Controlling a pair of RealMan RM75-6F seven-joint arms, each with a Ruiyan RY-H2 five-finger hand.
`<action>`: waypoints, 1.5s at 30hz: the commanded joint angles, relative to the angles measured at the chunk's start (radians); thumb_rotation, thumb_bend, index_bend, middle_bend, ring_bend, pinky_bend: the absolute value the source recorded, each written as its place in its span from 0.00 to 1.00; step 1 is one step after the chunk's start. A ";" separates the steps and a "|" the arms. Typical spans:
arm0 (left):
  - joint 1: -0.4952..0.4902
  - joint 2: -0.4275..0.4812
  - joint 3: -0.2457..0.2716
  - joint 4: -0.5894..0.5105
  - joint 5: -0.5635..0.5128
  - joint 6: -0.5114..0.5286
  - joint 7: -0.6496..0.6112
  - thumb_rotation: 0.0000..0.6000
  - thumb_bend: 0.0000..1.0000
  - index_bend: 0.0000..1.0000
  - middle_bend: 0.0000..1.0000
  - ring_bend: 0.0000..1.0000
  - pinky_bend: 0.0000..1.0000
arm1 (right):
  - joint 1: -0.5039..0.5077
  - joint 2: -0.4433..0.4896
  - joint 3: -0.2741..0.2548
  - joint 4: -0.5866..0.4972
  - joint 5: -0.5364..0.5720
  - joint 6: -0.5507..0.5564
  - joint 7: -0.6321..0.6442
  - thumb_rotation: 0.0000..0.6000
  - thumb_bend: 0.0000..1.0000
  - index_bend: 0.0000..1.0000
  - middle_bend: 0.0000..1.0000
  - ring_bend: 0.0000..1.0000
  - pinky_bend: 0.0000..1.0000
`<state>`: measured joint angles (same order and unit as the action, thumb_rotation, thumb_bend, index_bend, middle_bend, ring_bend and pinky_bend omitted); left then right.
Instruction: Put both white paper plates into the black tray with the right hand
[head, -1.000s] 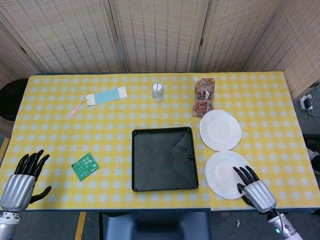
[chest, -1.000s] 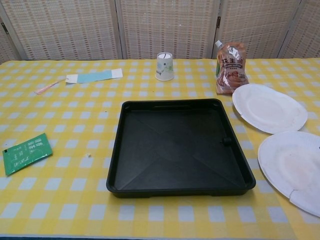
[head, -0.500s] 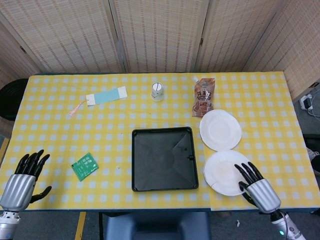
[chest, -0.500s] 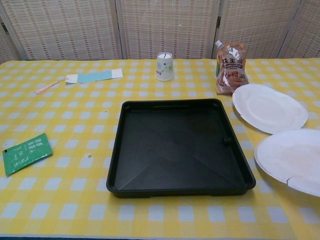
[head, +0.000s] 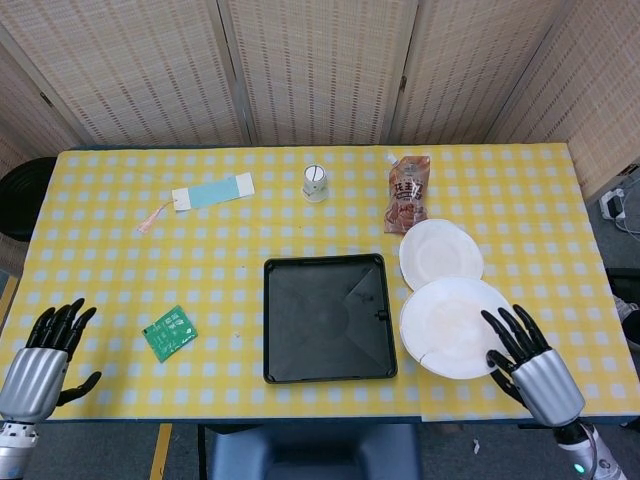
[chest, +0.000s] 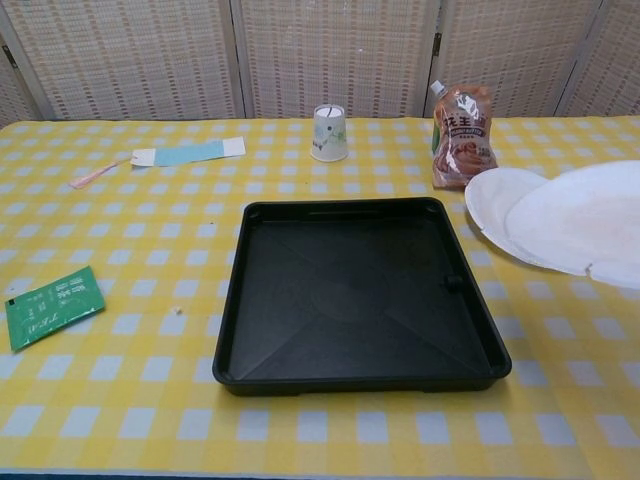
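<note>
Head view, nearest edge first: the right hand (head: 535, 368) sits at the near right corner of the yellow checked table (head: 120, 260), fingers spread, their tips at the rim of the nearer white paper plate (head: 452, 326); whether they pinch the rim or only touch it I cannot tell. The left hand (head: 40, 362) hangs at the near left corner, fingers apart, holding nothing. Neither hand shows in the chest view.

The chest view adds something the head view hides: the nearer white paper plate (chest: 585, 228) is lifted off the cloth and tilted, its rim overlapping the farther white paper plate (chest: 495, 205), with a notch in its near edge. From above, the farther white paper plate (head: 438, 250) lies flat, partly covered by the nearer one.

The black tray (head: 326, 318) lies mid-table, just left of both plates, with nothing in it. A green packet (head: 169, 333) with white print, too small to read, lies to its left.

Farther back stand a brown spouted pouch (chest: 460, 124) bearing white characters I cannot read, an upturned white paper cup (chest: 328, 133), and a pale blue bookmark (head: 212, 190) with a pink tassel.
</note>
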<state>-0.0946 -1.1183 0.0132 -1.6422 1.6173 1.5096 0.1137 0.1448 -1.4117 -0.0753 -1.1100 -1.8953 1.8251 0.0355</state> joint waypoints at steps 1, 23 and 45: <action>0.000 0.001 0.000 0.000 0.000 0.000 -0.003 1.00 0.25 0.00 0.01 0.00 0.00 | 0.065 0.022 0.027 -0.079 -0.033 -0.053 -0.041 1.00 0.43 0.67 0.11 0.05 0.00; -0.006 0.032 -0.022 0.004 -0.069 -0.031 -0.064 1.00 0.25 0.00 0.01 0.00 0.00 | 0.405 -0.164 0.108 -0.144 0.020 -0.557 -0.123 1.00 0.43 0.67 0.10 0.03 0.00; 0.024 0.048 -0.035 0.010 -0.067 0.031 -0.085 1.00 0.28 0.00 0.01 0.00 0.00 | 0.477 -0.241 0.082 -0.054 0.098 -0.660 -0.188 1.00 0.42 0.33 0.00 0.00 0.00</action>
<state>-0.0721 -1.0666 -0.0221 -1.6414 1.5331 1.5249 0.0334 0.6216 -1.6650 0.0110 -1.1471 -1.8097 1.1798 -0.1367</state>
